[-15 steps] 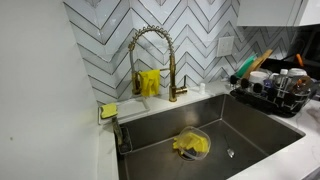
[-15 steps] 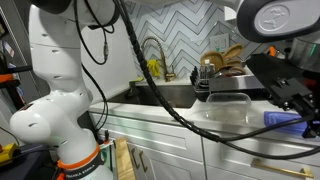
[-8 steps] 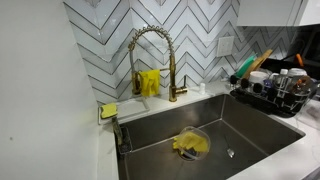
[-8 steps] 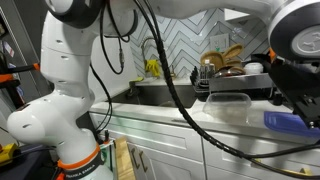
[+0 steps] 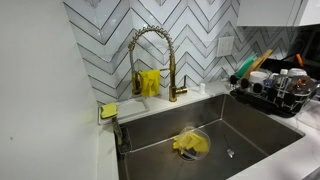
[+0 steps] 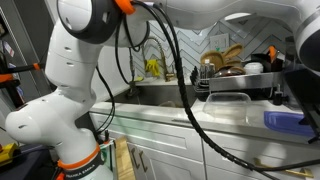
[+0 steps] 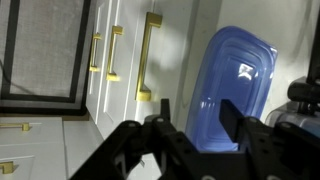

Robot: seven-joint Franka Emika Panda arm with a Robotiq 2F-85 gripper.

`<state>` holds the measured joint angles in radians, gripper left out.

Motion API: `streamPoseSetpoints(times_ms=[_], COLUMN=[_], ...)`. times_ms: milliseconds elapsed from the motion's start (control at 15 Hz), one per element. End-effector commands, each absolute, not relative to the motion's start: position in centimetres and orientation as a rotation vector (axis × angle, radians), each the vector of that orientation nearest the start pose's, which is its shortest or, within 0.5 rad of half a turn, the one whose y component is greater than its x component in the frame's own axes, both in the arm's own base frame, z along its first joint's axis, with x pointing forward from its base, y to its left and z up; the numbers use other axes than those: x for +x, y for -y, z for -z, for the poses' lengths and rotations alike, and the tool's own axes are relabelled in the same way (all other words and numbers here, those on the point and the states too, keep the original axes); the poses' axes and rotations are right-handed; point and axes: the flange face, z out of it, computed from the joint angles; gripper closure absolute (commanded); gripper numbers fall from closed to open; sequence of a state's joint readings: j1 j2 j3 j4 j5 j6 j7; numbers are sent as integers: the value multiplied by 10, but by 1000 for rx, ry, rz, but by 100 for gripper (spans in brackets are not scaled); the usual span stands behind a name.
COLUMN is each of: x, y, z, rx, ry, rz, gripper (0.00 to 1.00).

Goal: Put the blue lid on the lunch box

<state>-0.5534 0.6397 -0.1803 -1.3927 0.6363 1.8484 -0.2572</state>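
Observation:
The blue lid [image 7: 240, 85] is a flat rounded rectangle that lies on the white counter; it also shows at the counter's right end in an exterior view [image 6: 290, 122]. The lunch box [image 6: 228, 104] is a clear open container on the counter, left of the lid and beside the sink. My gripper [image 7: 196, 118] is open and empty. It hovers over the near end of the lid, with the lid showing between and beyond its two black fingers. In an exterior view the gripper's dark body [image 6: 306, 92] is at the right edge, above the lid.
A black dish rack [image 5: 275, 92] full of dishes stands behind the lunch box [image 6: 236, 72]. The steel sink [image 5: 250, 120] holds a yellow cloth [image 5: 190, 145]. A gold faucet [image 5: 150, 55] rises behind it. White cabinet doors with gold handles [image 7: 148, 55] lie below the counter.
The arm has swung further right over the counter, and the gripper has come closer over the lid. The lid and lunch box have not moved.

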Motion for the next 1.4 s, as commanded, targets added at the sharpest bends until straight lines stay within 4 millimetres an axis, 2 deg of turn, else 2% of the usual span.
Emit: streamPoseSetpoints(times_ms=[0, 67, 200, 333, 400, 467, 600, 867, 933, 1133, 1200, 1333], x=[583, 585, 590, 593, 593, 594, 594, 597, 598, 597, 594, 589], y=[429, 430, 431, 432, 434, 436, 439, 442, 442, 444, 444, 445], z=[-320, -318, -313, -308, -307, -303, -299, -295, -295, -302, -304, -314], rx=[-2396, -2377, -2332, -2308, -2306, -2299, -2293, -2264, -2261, -2242, -2237, -2224], ry=[-908, -908, -899, -898, -909, -918, -931, -942, -942, -946, -947, -955], rz=[92, 95, 93, 87, 80, 70, 60, 40, 33, 20, 14, -5], gripper=[20, 19, 5, 42, 43, 49, 66, 95, 100, 97, 100, 98])
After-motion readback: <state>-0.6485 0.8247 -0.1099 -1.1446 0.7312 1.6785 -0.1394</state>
